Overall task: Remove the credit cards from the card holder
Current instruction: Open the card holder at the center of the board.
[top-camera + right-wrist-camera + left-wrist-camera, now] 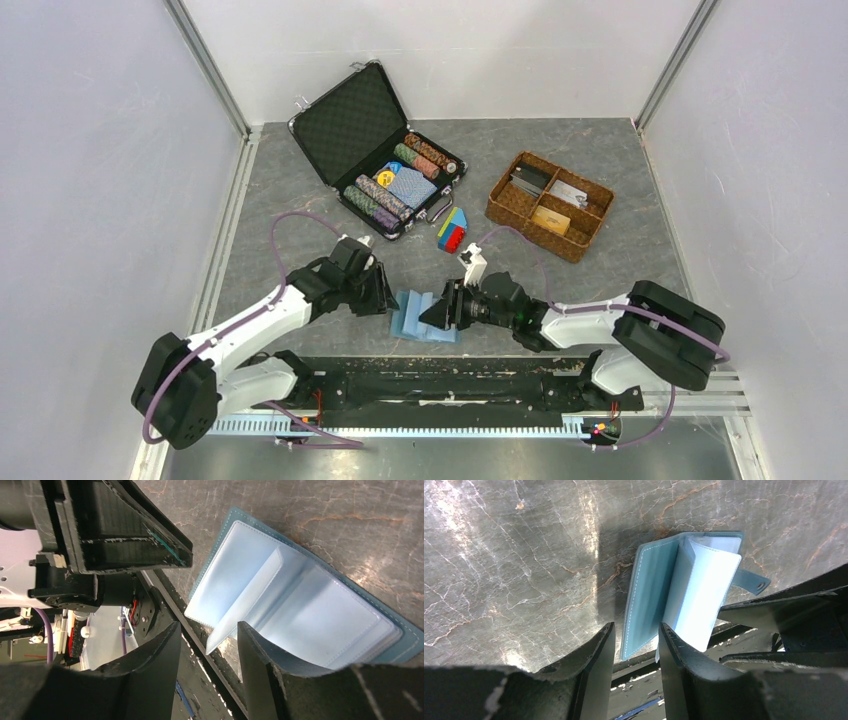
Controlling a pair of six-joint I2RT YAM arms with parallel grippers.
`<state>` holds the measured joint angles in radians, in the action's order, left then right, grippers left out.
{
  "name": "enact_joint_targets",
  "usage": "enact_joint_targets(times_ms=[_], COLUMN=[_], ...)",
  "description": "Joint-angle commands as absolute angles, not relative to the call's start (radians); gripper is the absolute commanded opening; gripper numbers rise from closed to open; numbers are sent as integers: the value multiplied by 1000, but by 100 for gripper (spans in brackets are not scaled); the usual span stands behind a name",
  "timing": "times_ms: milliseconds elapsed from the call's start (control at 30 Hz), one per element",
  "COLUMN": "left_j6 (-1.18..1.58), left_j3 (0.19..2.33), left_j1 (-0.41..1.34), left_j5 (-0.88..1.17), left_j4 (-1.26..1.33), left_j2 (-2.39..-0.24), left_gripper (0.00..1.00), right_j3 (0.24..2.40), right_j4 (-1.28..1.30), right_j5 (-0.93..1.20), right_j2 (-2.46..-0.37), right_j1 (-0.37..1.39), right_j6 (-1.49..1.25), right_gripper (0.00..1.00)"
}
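Top external: card holder (418, 318) open between left claw (386, 299) and right claw (443, 308).

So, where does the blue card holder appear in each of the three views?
Top external: card holder low centre, lying open.
Left wrist: card holder centre-right, opened like a book.
Right wrist: card holder centre and right, clear sleeves facing up.
Shared landmark: the black base rail running close beside it.
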<state>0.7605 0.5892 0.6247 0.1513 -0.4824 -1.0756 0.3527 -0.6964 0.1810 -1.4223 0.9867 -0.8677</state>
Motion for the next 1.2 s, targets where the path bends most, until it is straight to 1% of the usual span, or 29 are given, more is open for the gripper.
enact_joint_targets(times_ms=[0, 167, 367, 633, 733, 833, 967, 1133, 1167], left_j6=[728, 736, 741, 736, 737, 740, 739, 742, 741], left_j3=[612, 607, 606, 619, 625, 625, 623, 622, 622], left_j1=[616, 608, 591, 583, 582, 582, 581, 582, 581], left_j5=[166, 168, 158, 173, 177, 178, 192, 214, 227], left_j4=[-471, -469, -479, -479, -477, -474, -468, -447, -440], left_j2=[-1097, -1076, -1050, -1026, -1024, -1025, -1019, -1013, -1015], left_gripper=[44, 44, 45, 45, 45, 45, 45, 44, 44], right_j3=[413, 453, 505, 517, 520, 522, 522, 519, 516], right_j4=[-740, -750, -765, -796, -823, -836, -843, -840, -835], right_j5=[190, 208, 236, 263, 288, 295, 300, 300, 296], right_j2=[-1458, -1509, -1572, -1619, -1631, -1642, -1656, -1677, -1681], right_j1=[995, 1002, 1006, 1008, 1008, 1008, 1008, 1008, 1008], right_j6=[-856, -855, -841, -836, -832, -832, -833, -821, -817], right_gripper=[48, 49, 55, 56, 62, 62, 60, 49, 48])
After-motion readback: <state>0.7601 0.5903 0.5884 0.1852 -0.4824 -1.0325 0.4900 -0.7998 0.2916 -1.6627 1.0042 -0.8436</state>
